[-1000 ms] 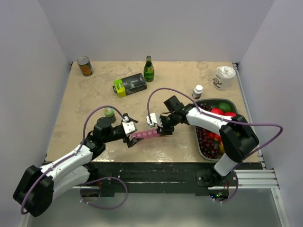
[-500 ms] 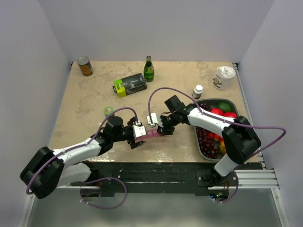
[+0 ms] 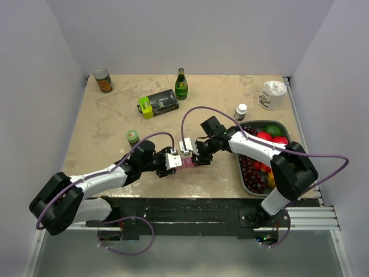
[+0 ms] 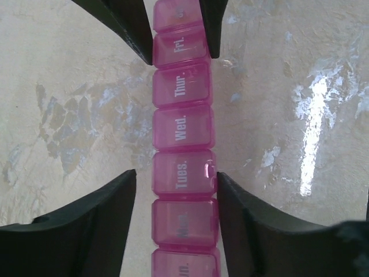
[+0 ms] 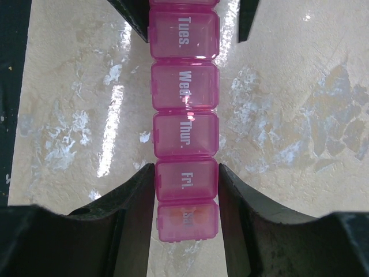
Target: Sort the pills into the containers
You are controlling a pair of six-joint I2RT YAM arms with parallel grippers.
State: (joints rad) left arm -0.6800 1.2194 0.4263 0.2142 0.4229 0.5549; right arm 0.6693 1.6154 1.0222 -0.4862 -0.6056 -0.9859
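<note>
The containers are one slim pink pill-organiser strip (image 3: 185, 163) held just above the table near its front edge, all lids shut. In the left wrist view the strip (image 4: 183, 130) reads Tues. to Fri. My left gripper (image 4: 176, 176) straddles it at the Tues. compartment. Its right finger touches the strip and a narrow gap shows at its left finger. My right gripper (image 5: 185, 173) is shut on the strip (image 5: 184, 86) at the Fri. compartment. Orange pills (image 5: 187, 214) show through the Sat. lid. From above, the left gripper (image 3: 172, 161) and the right gripper (image 3: 196, 158) face each other over the strip.
A grey fruit tray (image 3: 252, 123) stands at the right. A white pill bottle (image 3: 241, 111) and a white crumpled cup (image 3: 272, 94) are behind it. A black-and-lime box (image 3: 157, 103), a green bottle (image 3: 181, 84) and a can (image 3: 103, 80) are further back, and a small green-lidded jar (image 3: 133, 137) is just behind my left arm.
My left arm has slid right along the strip toward the right gripper, and its jaws have narrowed round the strip. The right arm and the strip have stayed put.
</note>
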